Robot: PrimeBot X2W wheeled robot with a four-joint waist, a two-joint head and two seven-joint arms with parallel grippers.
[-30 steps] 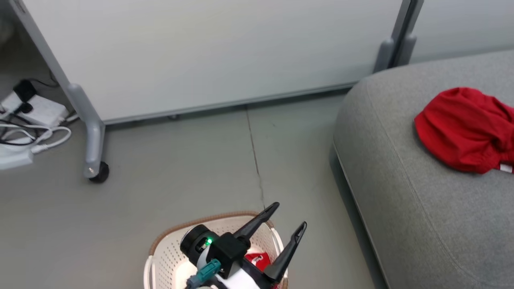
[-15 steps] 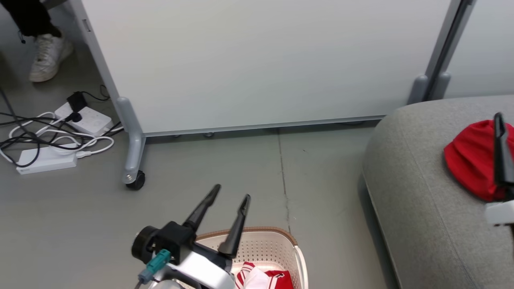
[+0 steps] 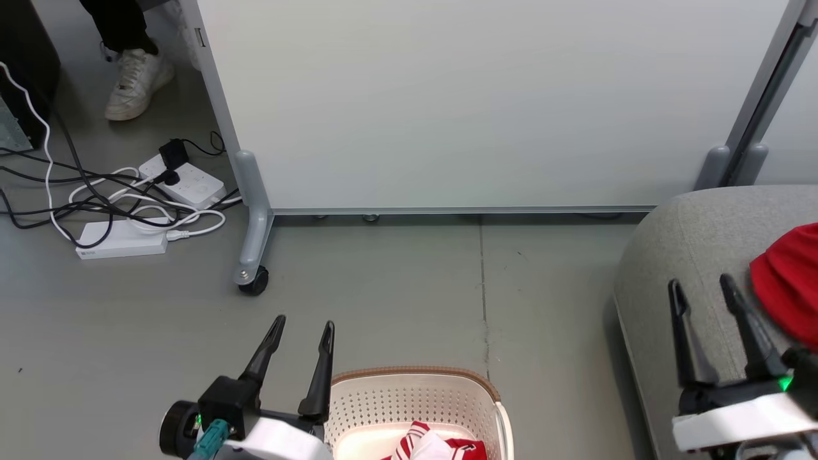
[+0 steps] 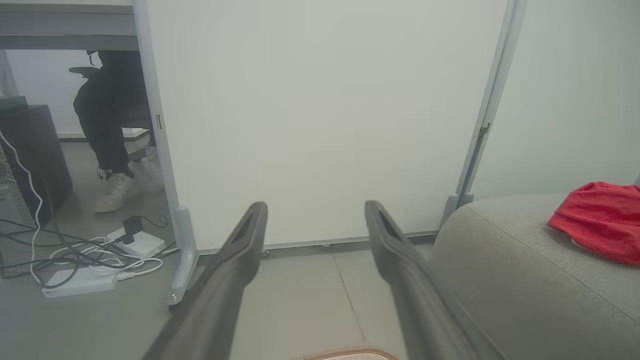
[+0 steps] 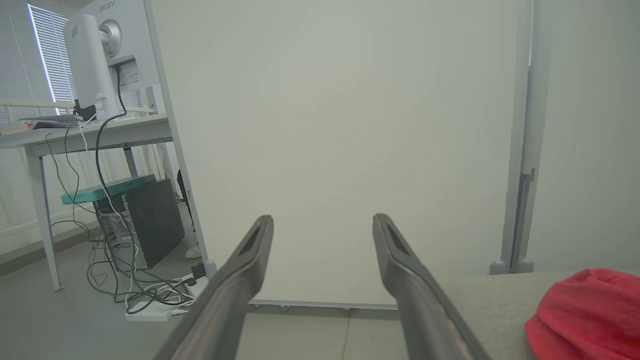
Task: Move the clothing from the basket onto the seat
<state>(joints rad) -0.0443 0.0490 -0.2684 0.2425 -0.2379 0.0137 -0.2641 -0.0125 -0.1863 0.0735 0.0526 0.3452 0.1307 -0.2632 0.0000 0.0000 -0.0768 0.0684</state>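
Wide and empty, the left gripper hovers with its two long, dark, tapering fingers spread over the floor, just beside the left rim of the basket. The right gripper is spread equally wide with nothing between its matte fingers. It hangs over the near corner of the seat, close to the plain red garment but apart from it.

The basket is cream-white plastic, its walls pierced with rows of small round holes, and it is topped by a brown woven-look rim with rounded corners. The lower edge of the head view cuts it off. Inside lies the striped garment, soft red fabric with white panels and thin stripes, crumpled in a bunch. The plain red garment rests on the seat in a loose, wrinkled heap, partly cut by the right edge of the head view. The seat is grey woven upholstery with a rounded corner and a stitched seam following its edge.

Smooth grey floor with a thin dark joint line lies open between basket and seat, and between the basket and the pale partition panel behind. The panel's grey leg ends in a black caster. Well to the left, white power strips and tangled cables lie on the floor, near a person's white shoe
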